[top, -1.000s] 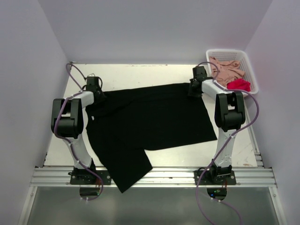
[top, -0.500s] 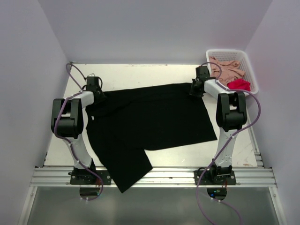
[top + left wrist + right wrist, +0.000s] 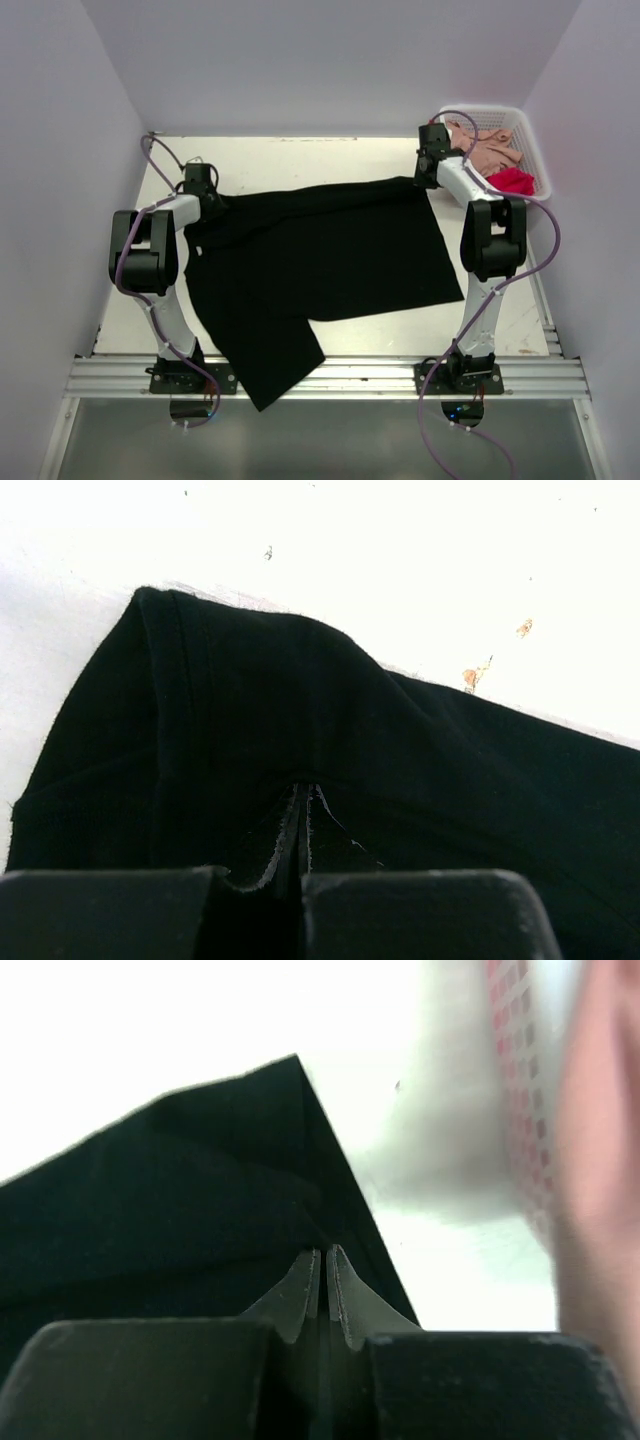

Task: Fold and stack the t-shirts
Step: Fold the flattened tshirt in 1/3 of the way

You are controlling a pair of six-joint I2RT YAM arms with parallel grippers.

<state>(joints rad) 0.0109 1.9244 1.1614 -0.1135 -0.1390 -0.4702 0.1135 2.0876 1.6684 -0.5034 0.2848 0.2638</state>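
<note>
A large black t-shirt (image 3: 320, 255) lies spread across the table, its lower part hanging over the near edge. My left gripper (image 3: 214, 202) is shut on the shirt's far left part, and the wrist view shows the fingertips (image 3: 303, 792) pinched into black cloth (image 3: 300, 700). At the shirt's far right corner my right gripper (image 3: 421, 181) is shut. In the right wrist view its jaws (image 3: 324, 1253) are pressed together on the black t-shirt (image 3: 180, 1190) just in front of that corner. A pink t-shirt (image 3: 482, 150) and a red t-shirt (image 3: 510, 180) lie in the basket.
The white lattice basket (image 3: 530, 130) stands at the table's far right corner, close to the right of my right gripper; it appears blurred in the right wrist view (image 3: 520, 1110). Walls enclose the table on three sides. A metal rail (image 3: 330, 378) runs along the near edge.
My right gripper has shut on the shirt's far right corner and moved away from me and right, toward the basket, drawing the corner along. The left arm has not moved.
</note>
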